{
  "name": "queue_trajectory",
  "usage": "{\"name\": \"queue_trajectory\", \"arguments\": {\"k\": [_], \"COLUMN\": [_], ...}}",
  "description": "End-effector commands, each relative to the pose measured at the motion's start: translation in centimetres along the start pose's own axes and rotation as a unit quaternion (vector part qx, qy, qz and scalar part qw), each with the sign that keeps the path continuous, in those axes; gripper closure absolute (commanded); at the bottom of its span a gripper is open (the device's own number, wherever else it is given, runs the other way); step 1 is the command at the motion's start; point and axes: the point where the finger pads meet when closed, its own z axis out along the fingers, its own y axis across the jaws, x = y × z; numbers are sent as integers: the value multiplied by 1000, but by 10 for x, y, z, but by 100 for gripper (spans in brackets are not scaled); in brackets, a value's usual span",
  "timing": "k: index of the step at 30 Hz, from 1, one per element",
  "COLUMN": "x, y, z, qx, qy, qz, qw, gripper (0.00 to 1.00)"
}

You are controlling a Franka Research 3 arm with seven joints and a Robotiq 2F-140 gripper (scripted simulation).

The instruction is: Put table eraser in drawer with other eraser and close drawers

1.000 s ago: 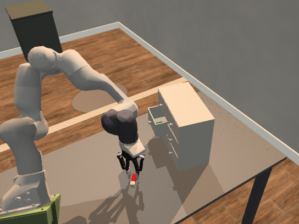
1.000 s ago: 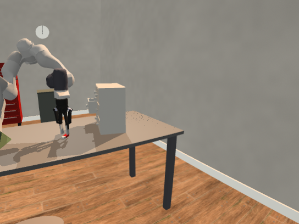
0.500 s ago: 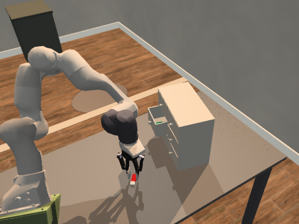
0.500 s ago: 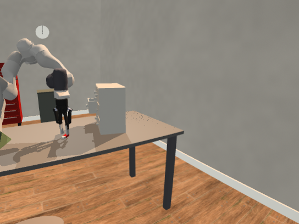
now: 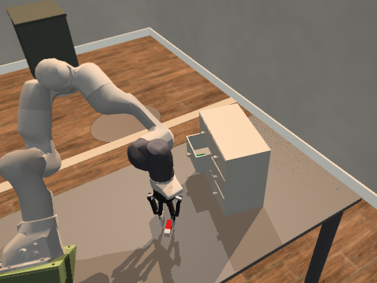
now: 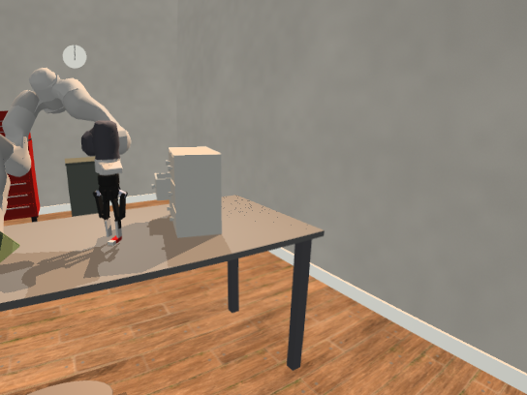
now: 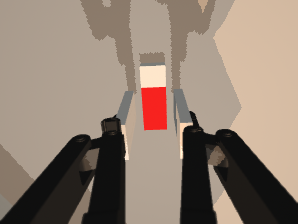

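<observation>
The red and white eraser [image 5: 168, 227] lies flat on the table, in front of the chest's left side. In the wrist view it [image 7: 154, 97] lies lengthwise between my two finger pads, with a narrow gap on each side. My gripper [image 5: 167, 218] points straight down over it, fingertips close to the table top, partly open and holding nothing; it also shows in the wrist view [image 7: 153, 112] and the exterior view [image 6: 112, 232]. The small cream chest [image 5: 233, 156] stands upright. Its far middle drawer [image 5: 200, 149] is pulled out a short way and holds a small green thing [image 5: 199, 155].
The chest's other drawers [image 5: 216, 180] are pushed in. The table's far edge [image 5: 287, 243] runs close behind the chest's right side. My green base [image 5: 52, 270] is at the near left corner. A dark cabinet [image 5: 41, 35] stands on the floor beyond the table.
</observation>
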Motion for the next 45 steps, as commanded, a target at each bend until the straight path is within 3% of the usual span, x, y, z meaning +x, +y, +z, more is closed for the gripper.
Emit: {"name": "queue_trajectory", "arguments": {"k": [1, 10, 25, 45], "x": [1, 1, 1, 1], "y": [1, 1, 1, 1], "z": [1, 2, 21, 21], "qx": [0, 0, 0, 0], "qy": [0, 0, 0, 0], "qz": [-1, -1, -1, -1], "qw": [1000, 1000, 1000, 1000], "gripper": [77, 77, 77, 77]}}
